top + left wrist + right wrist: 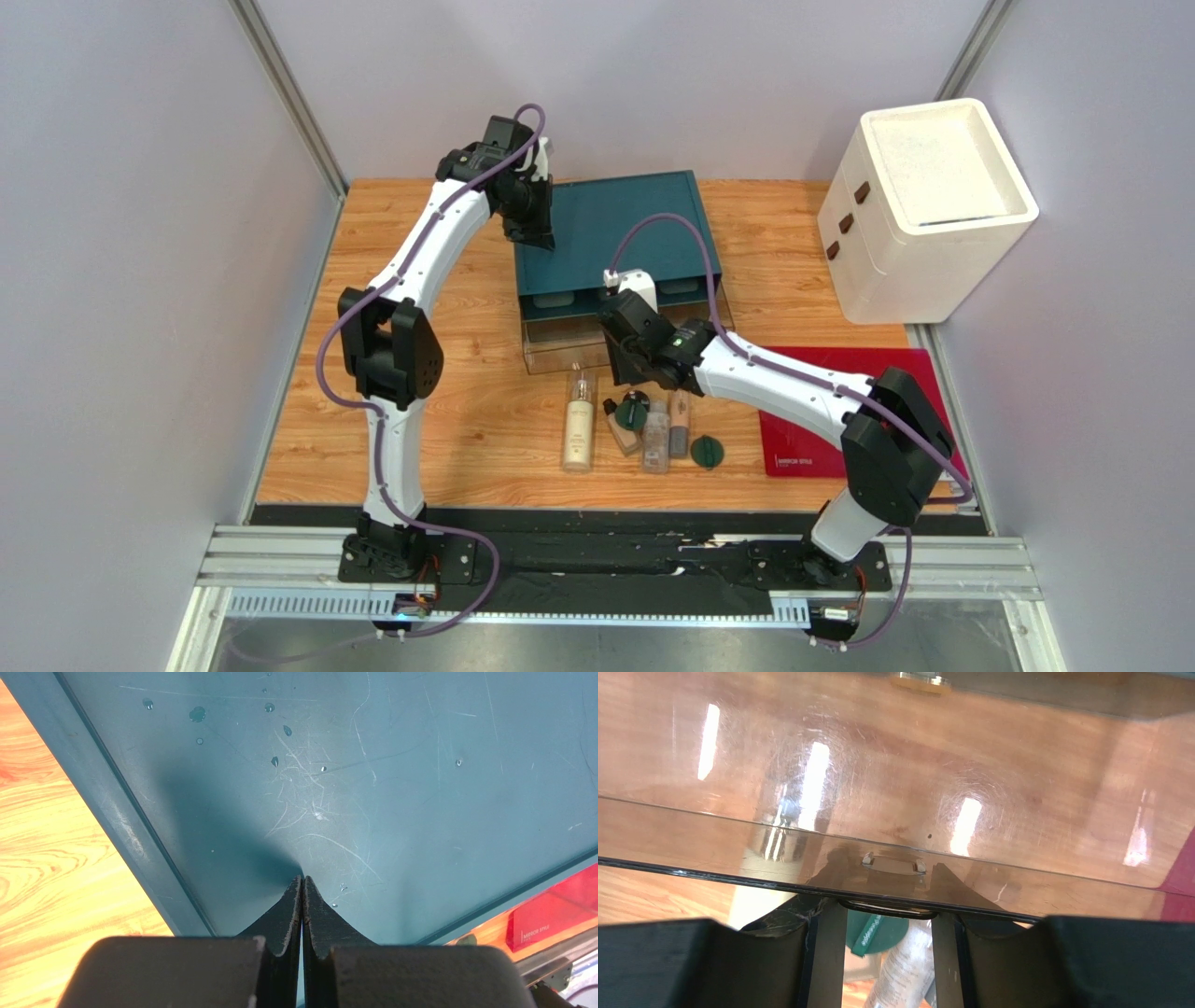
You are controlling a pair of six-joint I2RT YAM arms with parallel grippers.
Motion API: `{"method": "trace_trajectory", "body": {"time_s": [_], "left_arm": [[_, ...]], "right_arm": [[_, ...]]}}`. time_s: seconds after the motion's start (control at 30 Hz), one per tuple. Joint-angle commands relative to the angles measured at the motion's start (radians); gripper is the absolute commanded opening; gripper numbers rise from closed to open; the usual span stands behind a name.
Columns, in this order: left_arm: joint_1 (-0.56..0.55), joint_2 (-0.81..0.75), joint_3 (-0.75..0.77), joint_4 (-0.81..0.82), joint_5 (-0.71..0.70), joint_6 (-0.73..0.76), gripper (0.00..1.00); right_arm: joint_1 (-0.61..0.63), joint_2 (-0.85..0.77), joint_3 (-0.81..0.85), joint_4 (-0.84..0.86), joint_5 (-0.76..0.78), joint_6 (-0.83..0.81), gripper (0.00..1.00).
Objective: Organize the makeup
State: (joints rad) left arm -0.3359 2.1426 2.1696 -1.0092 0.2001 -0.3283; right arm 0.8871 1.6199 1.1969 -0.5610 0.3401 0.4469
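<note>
The makeup lies on the table in front of the teal box (pixel 617 224): a tall cream bottle with a gold cap (pixel 577 431), slim tubes (pixel 655 437), and two dark green discs (pixel 631 415) (pixel 706 451). My left gripper (pixel 536 235) is shut and empty, its tips (pixel 303 880) resting on the box's teal lid (pixel 393 777) near its left edge. My right gripper (pixel 627 375) is closed on the handle at the front of a clear drawer (pixel 892 798), one finger on each side. A green disc (pixel 878 932) and a clear tube (pixel 903 973) show below it.
A clear drawer (pixel 565 343) stands pulled out of the box's front. A red flat mat (pixel 842 406) lies at the right under my right arm. A white drawer box (pixel 933 203) stands at the far right corner. Grey walls enclose the table.
</note>
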Motion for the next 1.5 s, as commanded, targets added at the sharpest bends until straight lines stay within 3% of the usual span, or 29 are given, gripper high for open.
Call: {"method": "trace_trajectory", "body": {"time_s": [0.0,0.1,0.13,0.2,0.27,0.4,0.77,1.27,1.47], "left_arm": [[-0.002,0.094,-0.073,-0.109,-0.061,0.012,0.00],[-0.002,0.094,-0.077,-0.108,-0.057,0.012,0.00],[-0.002,0.092,-0.076,-0.108,-0.053,0.012,0.00],[-0.002,0.089,-0.080,-0.109,-0.051,0.012,0.00],[0.000,0.089,-0.079,-0.112,-0.045,0.012,0.00],[-0.002,0.086,-0.074,-0.124,-0.053,0.020,0.00],[-0.003,0.047,-0.126,-0.123,-0.062,0.043,0.00],[-0.002,0.004,-0.198,-0.108,-0.068,0.074,0.00],[-0.002,-0.007,-0.234,-0.095,-0.061,0.081,0.00]], "right_arm": [[0.059,-0.014,-0.033,-0.073,-0.059,-0.028,0.00],[0.061,0.017,-0.007,-0.092,-0.043,-0.040,0.03],[0.059,0.023,0.018,-0.100,-0.033,-0.046,0.24],[0.062,0.017,0.030,-0.103,-0.029,-0.047,0.55],[0.061,-0.005,0.023,-0.076,-0.033,-0.047,0.73],[0.062,-0.069,0.003,-0.057,-0.072,-0.082,0.84],[0.101,-0.288,-0.167,-0.089,-0.095,-0.116,0.90],[0.043,-0.420,-0.434,-0.062,-0.085,0.197,0.93],[-0.033,-0.425,-0.494,-0.014,-0.072,0.265,0.85]]}}
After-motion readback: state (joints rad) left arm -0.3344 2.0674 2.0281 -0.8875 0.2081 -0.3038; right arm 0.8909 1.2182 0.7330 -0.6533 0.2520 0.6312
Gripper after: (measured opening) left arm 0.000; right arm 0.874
